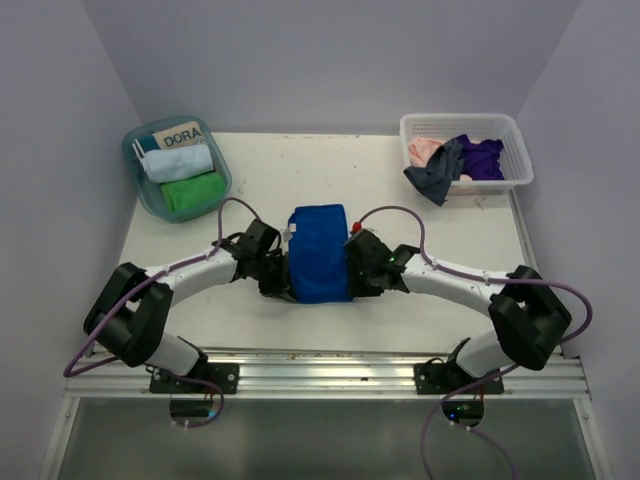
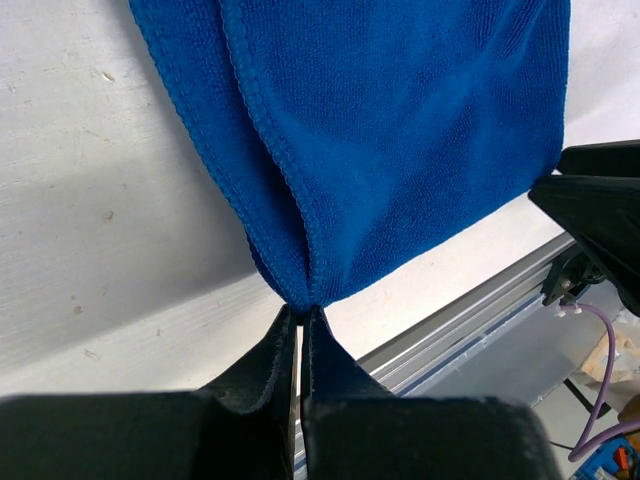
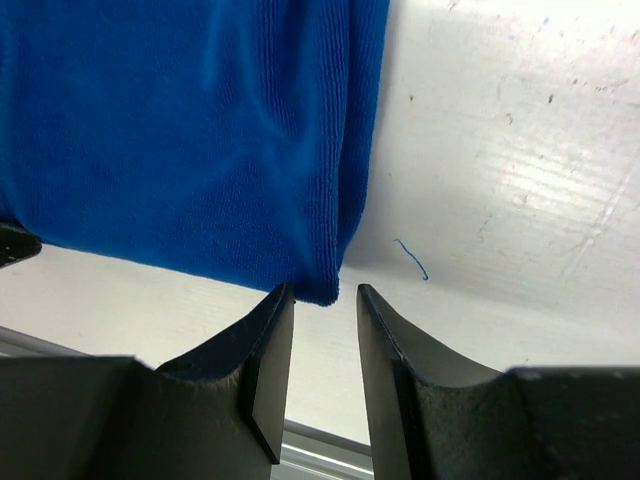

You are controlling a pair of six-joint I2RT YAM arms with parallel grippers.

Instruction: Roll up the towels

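A royal blue towel (image 1: 319, 252) lies folded in a strip on the white table, between my two grippers. My left gripper (image 2: 302, 312) is shut on the towel's near left corner (image 2: 300, 270), pinching the bunched hem. My right gripper (image 3: 325, 294) is open, its fingertips on either side of the towel's near right corner (image 3: 320, 280), not clamped. In the top view the left gripper (image 1: 277, 270) and right gripper (image 1: 362, 268) sit at the towel's two sides. A light blue rolled towel (image 1: 176, 163) and a green one (image 1: 192, 192) lie in the teal bin.
A teal bin (image 1: 140, 185) stands at the back left with a DORA card (image 1: 180, 136). A white basket (image 1: 512, 140) at the back right holds pink (image 1: 427, 148), grey (image 1: 437, 175) and purple (image 1: 484, 157) cloths. A metal rail (image 1: 320, 370) runs along the near table edge.
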